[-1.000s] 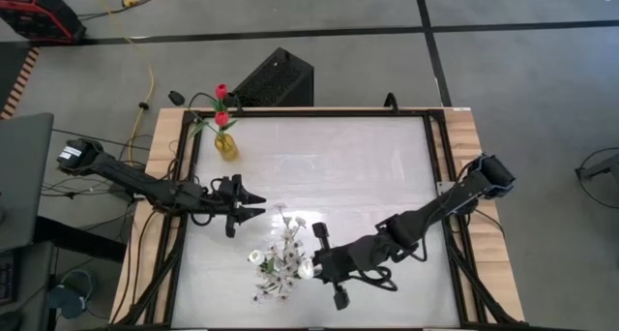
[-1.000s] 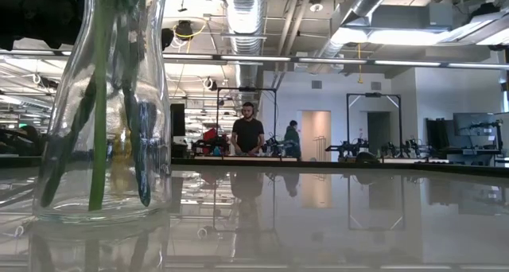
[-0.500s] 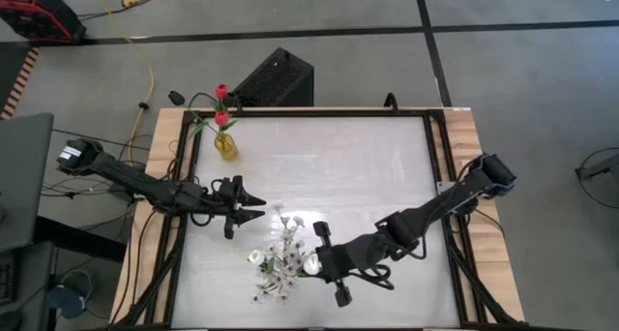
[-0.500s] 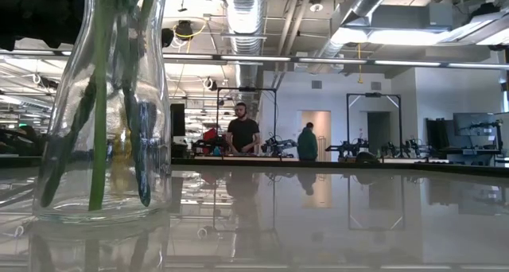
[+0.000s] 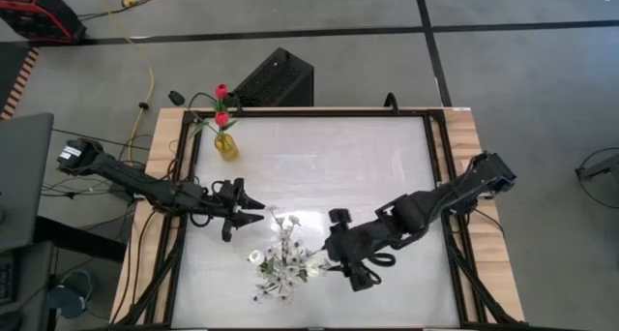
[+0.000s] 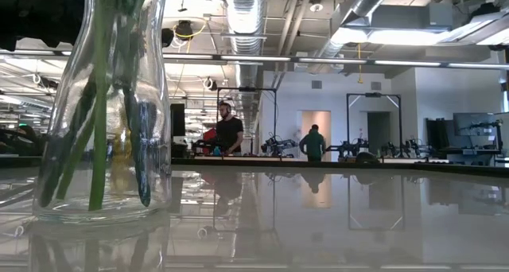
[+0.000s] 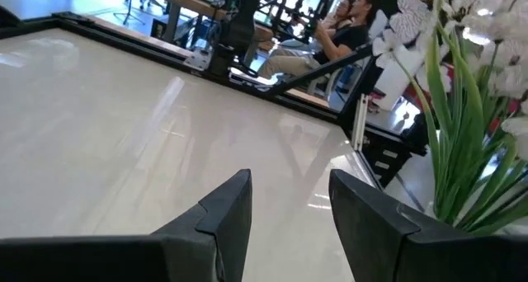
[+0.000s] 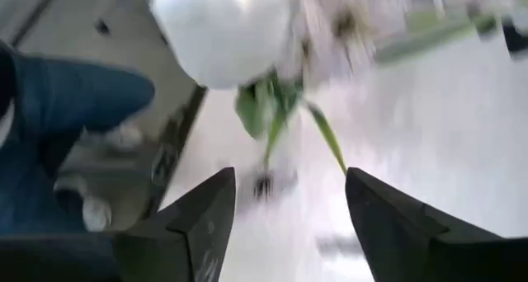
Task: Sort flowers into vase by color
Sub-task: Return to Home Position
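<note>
A bunch of white flowers (image 5: 280,256) stands in a clear glass vase (image 6: 103,129) near the table's front middle, with green stems showing inside the glass. A white tulip (image 8: 219,26) of that bunch fills the top of the right wrist view. My right gripper (image 5: 329,261) is open just right of the bunch, with nothing between its fingers (image 8: 198,224). My left gripper (image 5: 259,213) waits open at the bunch's far left, and white blossoms (image 7: 462,84) show beside it. Two red tulips (image 5: 221,104) stand in a yellowish vase (image 5: 225,145) at the far left.
A black box (image 5: 276,79) sits beyond the table's far edge. Dark rails (image 5: 437,176) run along the table's sides. The table's middle and far right (image 5: 348,166) are bare. People move about in the room behind (image 6: 229,133).
My right gripper has opened, let go of the white tulip at the bunch, and drawn back toward the table's right edge. The tulip stays with the white bunch.
</note>
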